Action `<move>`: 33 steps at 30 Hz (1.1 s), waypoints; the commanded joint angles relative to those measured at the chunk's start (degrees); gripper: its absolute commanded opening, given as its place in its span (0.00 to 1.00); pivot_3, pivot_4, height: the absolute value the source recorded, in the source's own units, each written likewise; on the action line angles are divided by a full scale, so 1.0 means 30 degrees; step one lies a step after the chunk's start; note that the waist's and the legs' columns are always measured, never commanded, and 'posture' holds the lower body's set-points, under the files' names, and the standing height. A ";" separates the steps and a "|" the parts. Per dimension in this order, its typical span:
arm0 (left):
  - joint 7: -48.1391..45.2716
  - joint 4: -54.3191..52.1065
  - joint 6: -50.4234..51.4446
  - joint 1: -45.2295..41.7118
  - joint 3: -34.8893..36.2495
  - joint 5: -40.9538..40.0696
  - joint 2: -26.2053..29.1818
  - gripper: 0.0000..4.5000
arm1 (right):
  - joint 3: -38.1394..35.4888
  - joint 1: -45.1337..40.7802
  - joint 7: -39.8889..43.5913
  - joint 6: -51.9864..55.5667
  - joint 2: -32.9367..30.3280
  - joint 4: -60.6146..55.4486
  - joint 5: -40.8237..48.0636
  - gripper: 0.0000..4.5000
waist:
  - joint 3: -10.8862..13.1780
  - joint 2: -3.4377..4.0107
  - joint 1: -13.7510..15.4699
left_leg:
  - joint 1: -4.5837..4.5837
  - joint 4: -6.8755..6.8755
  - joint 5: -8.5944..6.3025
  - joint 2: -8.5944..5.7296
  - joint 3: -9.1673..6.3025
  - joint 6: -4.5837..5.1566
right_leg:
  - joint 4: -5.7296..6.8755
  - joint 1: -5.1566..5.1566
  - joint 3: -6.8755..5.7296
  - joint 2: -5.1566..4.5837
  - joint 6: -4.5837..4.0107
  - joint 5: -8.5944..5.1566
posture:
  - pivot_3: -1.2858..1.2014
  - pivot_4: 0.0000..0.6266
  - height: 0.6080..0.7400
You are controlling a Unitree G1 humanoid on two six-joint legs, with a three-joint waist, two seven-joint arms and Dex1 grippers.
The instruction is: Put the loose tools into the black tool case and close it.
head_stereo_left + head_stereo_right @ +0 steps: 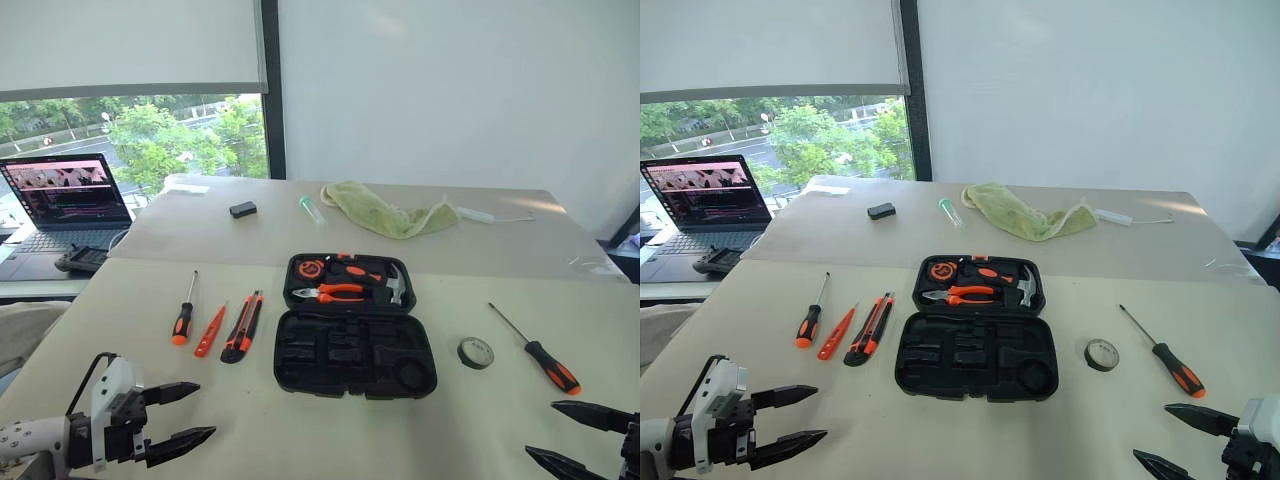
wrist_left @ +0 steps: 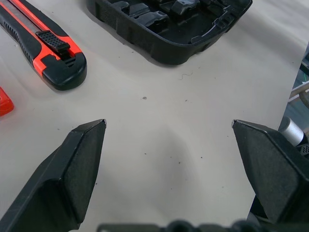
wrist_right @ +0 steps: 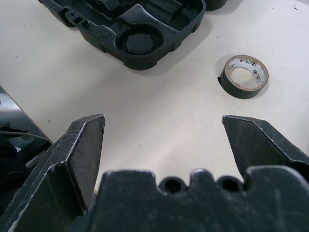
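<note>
1. Left eye view: we see the black tool case (image 1: 354, 345) lying open at the centre of the tabletop (image 1: 300, 420), with orange-handled pliers (image 1: 330, 293) and a hammer (image 1: 394, 288) seated in its far half.
2. Left of the case, we find a screwdriver (image 1: 183, 317), the slim orange tester screwdriver (image 1: 211, 331) and the utility knife (image 1: 243, 326) lying side by side.
3. Right of the case sit the tape roll (image 1: 476, 352) and a second screwdriver (image 1: 540, 355).
4. At the lower left of the frame, our left end effector (image 1: 190, 412) hangs with its fingers spread wide, holding nothing.
5. At the lower right, our right end effector (image 1: 565, 436) is likewise wide open and empty, near the tape roll.
</note>
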 commanded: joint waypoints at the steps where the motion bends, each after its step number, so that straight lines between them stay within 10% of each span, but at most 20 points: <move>1: 0.0770 -0.0667 0.0290 -0.0705 0.0455 -0.0674 -0.0141 1.00 | -0.0738 -0.0004 0.0057 -0.0482 0.0194 -0.0184 0.0282 1.00 | 0.0000 0.0000 0.0002 | 0.0000 0.0000 0.0000 0.0000 0.0000 0.0000 | 0.0000 0.0000 0.0000 0.0000 0.0000 0.0000 | 0.52 0.24 1.00; 14: 1.4094 -0.0928 1.1313 -0.7878 0.1429 -0.2640 -0.0670 1.00 | 0.0665 -0.3629 -0.2813 0.1660 -0.1150 -0.5156 0.8045 1.00 | 0.0013 -0.0023 -0.0012 | 0.0030 -0.0005 0.0023 0.0009 -0.0008 -0.0037 | 0.0053 0.0012 0.0009 0.0010 0.0116 0.0086 | 0.52 0.24 1.00; 23: 1.8522 0.3299 2.2221 -1.7143 -0.1290 -0.0730 -0.0027 1.00 | 0.1798 -0.5278 -0.1743 0.1925 -0.3365 -0.4860 0.8025 1.00 | 0.0023 -0.0163 0.0271 | 0.0019 0.0010 0.0042 -0.0032 -0.0010 -0.0068 | 0.0039 0.0031 0.0012 0.0217 0.0142 0.0121 | 0.52 0.24 1.00; 33: 2.2232 0.9016 2.2976 -2.2763 -0.5107 0.2158 -0.2437 1.00 | 0.1993 -0.5226 -0.3178 0.1943 -0.2589 -0.6028 0.8082 1.00 | 0.0056 -0.0247 0.0212 | 0.0000 0.0002 0.0053 -0.0017 -0.0024 -0.0128 | 0.0068 -0.0007 0.0031 0.0218 0.0115 0.0135 | 0.52 0.24 1.00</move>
